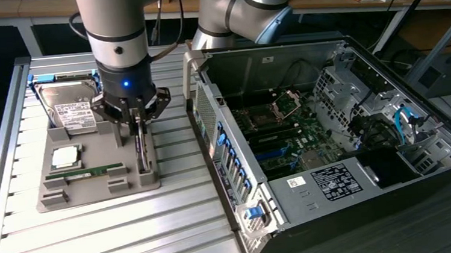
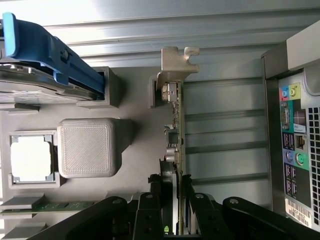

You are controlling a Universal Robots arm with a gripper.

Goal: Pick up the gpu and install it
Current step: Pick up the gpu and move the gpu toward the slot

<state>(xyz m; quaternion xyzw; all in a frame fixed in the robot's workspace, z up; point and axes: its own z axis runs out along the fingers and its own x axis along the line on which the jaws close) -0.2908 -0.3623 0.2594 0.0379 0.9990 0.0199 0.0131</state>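
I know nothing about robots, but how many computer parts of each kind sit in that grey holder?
Hard drive: 1
Processor chip: 1
Memory stick: 1
gpu card: 1
Total: 4

Arm (image 1: 121, 26): silver-grey tubes, light-blue joint caps, black wrist section with a small blue LED (image 1: 128, 83). Black cable (image 1: 154, 23) runs alongside the tube. Gripper (image 1: 137, 130): black, linked fingers (image 2: 147, 210) with round pins or screws, hard to say which. Tiny green light (image 2: 165, 229) at the base.
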